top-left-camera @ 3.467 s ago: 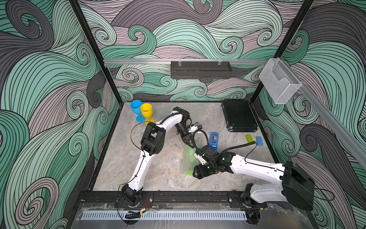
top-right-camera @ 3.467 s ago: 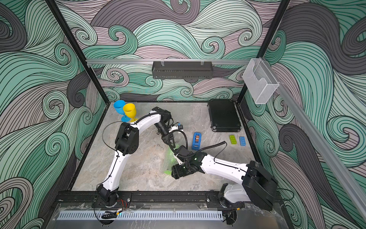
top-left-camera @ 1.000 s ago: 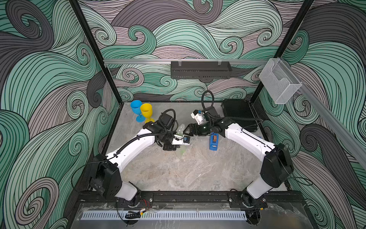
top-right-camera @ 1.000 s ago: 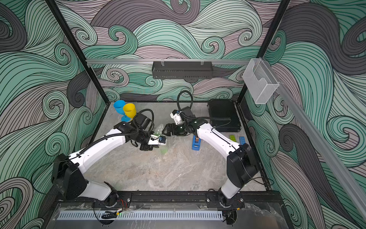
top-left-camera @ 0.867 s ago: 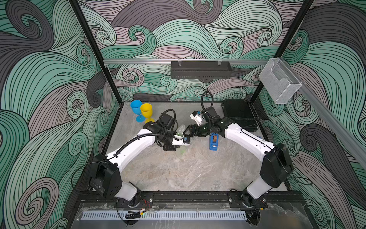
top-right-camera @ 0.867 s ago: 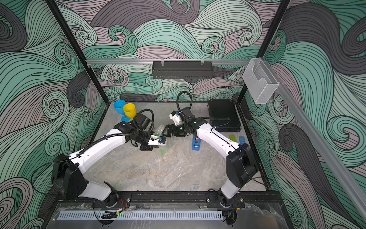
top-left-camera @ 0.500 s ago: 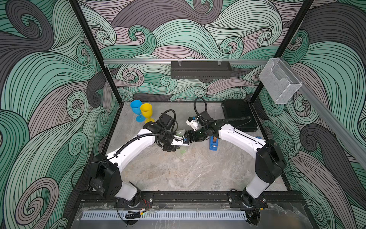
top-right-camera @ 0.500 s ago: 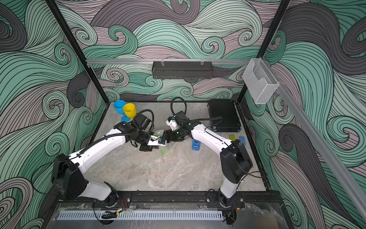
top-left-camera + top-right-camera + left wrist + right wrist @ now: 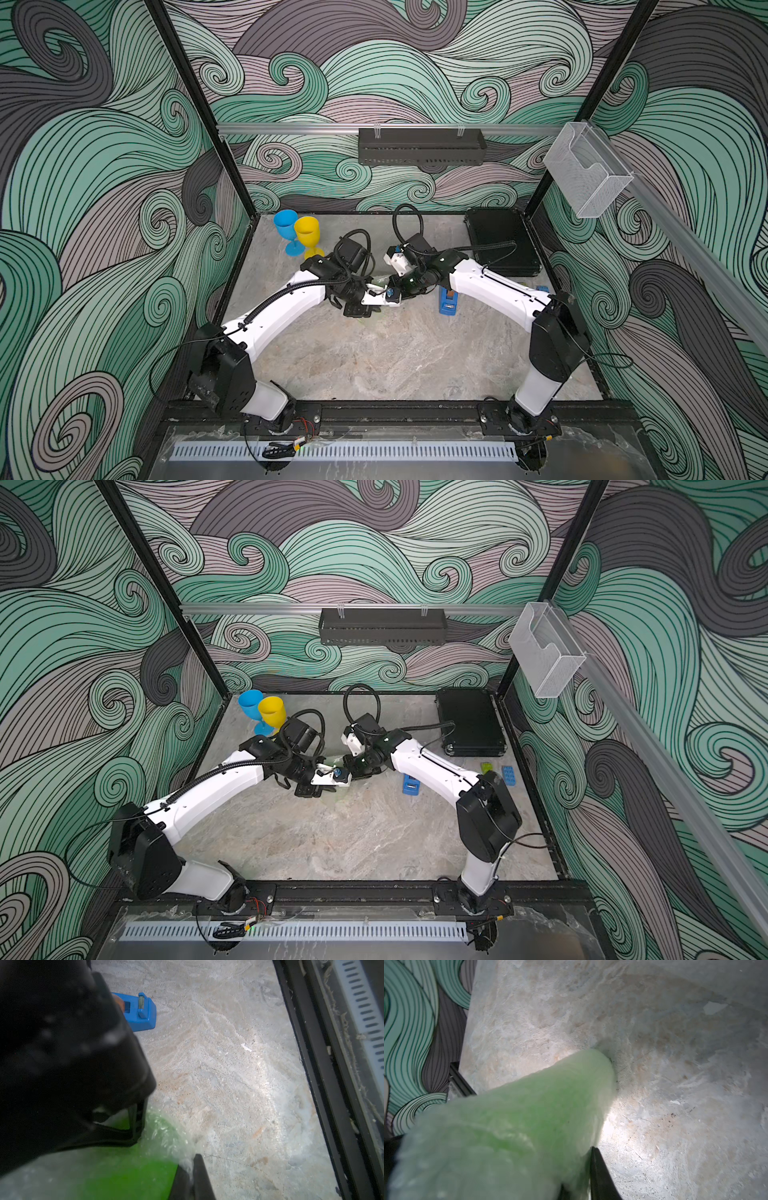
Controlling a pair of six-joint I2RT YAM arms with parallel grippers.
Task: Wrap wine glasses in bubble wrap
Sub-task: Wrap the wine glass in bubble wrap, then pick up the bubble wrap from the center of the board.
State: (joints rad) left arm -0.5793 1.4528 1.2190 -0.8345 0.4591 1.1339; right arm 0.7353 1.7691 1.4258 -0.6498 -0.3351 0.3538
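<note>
1. Our left gripper (image 9: 383,299) and right gripper (image 9: 400,290) meet mid-table, both clamped on the green glass (image 9: 529,1115), likely so its wrap (image 9: 166,1132) cannot unroll.
2. The blue glass (image 9: 286,222) and yellow glass (image 9: 306,235) wait bare at 11 o'clock; the tape (image 9: 448,300) sits handy at 3.

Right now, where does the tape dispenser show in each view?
Both top views: the tape dispenser lies on the table beside the right arm.
Left wrist: tape dispenser on the table past the wrapped green goblet, half hidden.
Right wrist: not in it; the green goblet fills the view.
Shared landmark: the marbled table.
</note>
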